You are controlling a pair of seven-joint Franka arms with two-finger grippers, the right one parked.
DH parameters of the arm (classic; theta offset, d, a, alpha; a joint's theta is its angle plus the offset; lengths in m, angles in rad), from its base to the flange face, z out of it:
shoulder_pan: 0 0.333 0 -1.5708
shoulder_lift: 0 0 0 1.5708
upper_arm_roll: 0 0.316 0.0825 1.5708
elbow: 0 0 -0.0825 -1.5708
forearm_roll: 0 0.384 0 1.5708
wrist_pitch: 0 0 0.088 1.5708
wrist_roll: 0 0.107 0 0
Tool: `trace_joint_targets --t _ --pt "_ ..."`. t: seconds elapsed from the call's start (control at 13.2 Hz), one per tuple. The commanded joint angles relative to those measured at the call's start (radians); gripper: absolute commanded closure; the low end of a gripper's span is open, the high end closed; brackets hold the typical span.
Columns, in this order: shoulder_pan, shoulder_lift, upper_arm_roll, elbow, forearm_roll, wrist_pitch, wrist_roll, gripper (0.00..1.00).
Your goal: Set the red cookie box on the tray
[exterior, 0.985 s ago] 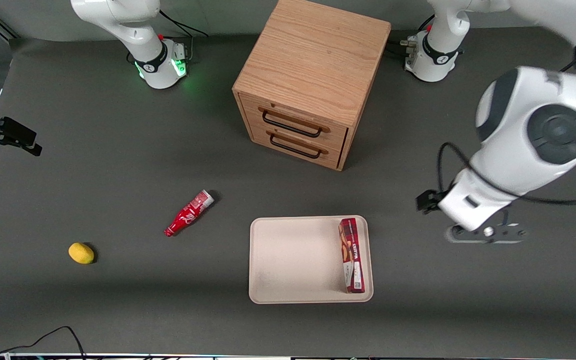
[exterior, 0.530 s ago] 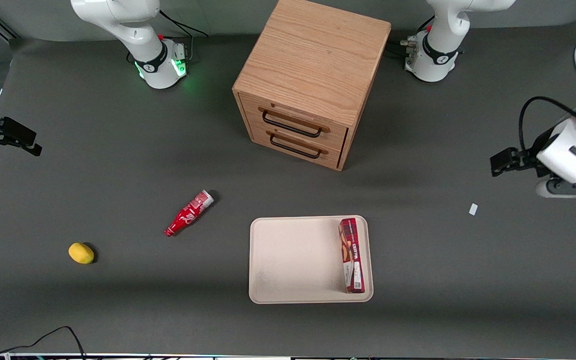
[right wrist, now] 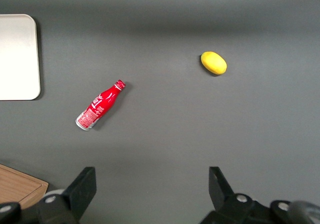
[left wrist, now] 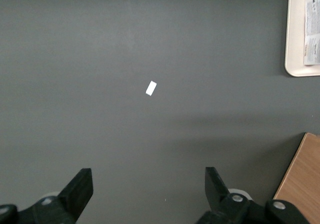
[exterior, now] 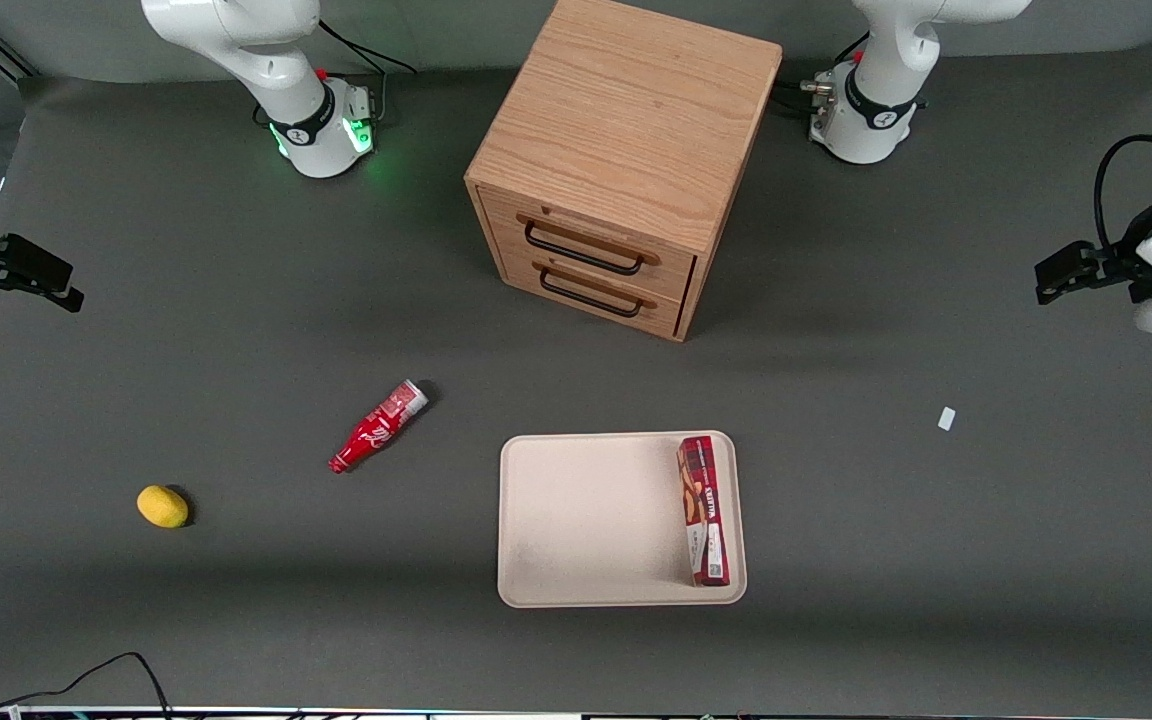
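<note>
While red cookie box (exterior: 703, 510) lies on tray (exterior: 586, 520) — gripper (left wrist: 147, 191) well apart, spread wide, empty.

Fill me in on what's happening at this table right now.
The red cookie box lies flat on the tray, along the edge toward the working arm's end, so the placing looks done. The left arm's gripper is open, holds nothing, and hangs over bare table toward the working arm's end, well clear of the tray. A small white scrap lies on the table there.
</note>
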Motion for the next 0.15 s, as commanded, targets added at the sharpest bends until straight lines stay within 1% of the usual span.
trace_joint_targets --t 0.0,0.08 --pt "-0.01 -0.017 0.006 -0.012 0.019 -0.014 -0.003 0.0" --pt "-0.01 -0.017 0.006 -0.012 0.019 -0.016 -0.004 0.0"
